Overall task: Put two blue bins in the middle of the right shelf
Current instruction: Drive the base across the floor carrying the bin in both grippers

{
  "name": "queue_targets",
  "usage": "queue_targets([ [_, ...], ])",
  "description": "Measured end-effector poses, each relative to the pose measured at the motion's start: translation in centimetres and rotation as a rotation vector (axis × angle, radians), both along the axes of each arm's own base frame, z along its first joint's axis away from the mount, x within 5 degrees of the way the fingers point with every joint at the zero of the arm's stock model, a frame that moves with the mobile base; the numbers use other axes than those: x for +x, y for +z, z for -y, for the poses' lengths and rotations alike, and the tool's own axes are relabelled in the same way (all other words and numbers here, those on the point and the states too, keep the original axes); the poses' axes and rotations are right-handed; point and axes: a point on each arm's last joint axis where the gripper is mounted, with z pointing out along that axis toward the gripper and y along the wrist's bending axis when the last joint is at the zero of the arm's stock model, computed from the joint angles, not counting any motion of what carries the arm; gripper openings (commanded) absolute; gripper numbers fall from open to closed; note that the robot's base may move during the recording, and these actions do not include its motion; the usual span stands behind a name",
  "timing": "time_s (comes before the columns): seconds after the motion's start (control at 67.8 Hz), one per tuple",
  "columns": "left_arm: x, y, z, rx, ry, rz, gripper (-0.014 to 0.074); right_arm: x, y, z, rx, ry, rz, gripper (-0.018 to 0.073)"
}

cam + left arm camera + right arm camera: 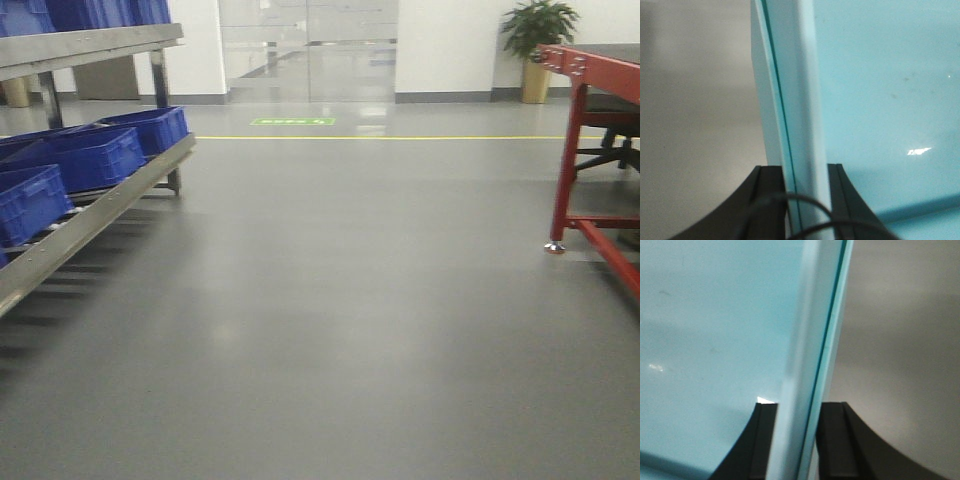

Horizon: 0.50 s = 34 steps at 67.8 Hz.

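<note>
- Filling most of both wrist views, a pale light-blue plastic bin point(880, 100) with smooth plain sides is cut off at every edge. Only a wall and its thick rim show, and they are blurred.
- A thin dark teal line runs along the rim. Whether it parts two nested bins cannot be told.
- The left claw point(807, 200) pinches this wall between two black fingers point(767, 205), which are cropped at 6 o'clock.
- The right claw point(795, 440) pinches a wall of the bin point(715, 315) likewise, with blurred floor at 3 o'clock.
- In the front view, the smooth glossy grey floor point(330, 300) carries a thin yellow line point(400, 137) and a green floor marking point(292, 121) at 12 o'clock, before frosted glass doors point(310, 50).
- At 9 o'clock a stainless-steel rack point(90, 215), cropped, holds dark blue ribbed plastic crates point(95, 160).
- At 3 o'clock stands a red metal-framed table point(580, 150), partly cut off, with a potted green plant point(540, 30) at 1 o'clock.
</note>
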Motion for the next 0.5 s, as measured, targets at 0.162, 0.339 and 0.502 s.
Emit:
queue_targets([
  [0.162,0.00,0.00,0.00,0.000,0.000,0.000,-0.0111,0.00,0.00,0.00,0.000,0.000,0.000,-0.0153],
  [0.339,0.00,0.00,0.00,0.000,0.000,0.000,-0.0111,0.00,0.00,0.00,0.000,0.000,0.000,-0.0153],
  [0.502,0.00,0.00,0.00,0.000,0.000,0.000,-0.0111,0.00,0.00,0.00,0.000,0.000,0.000,-0.0153],
])
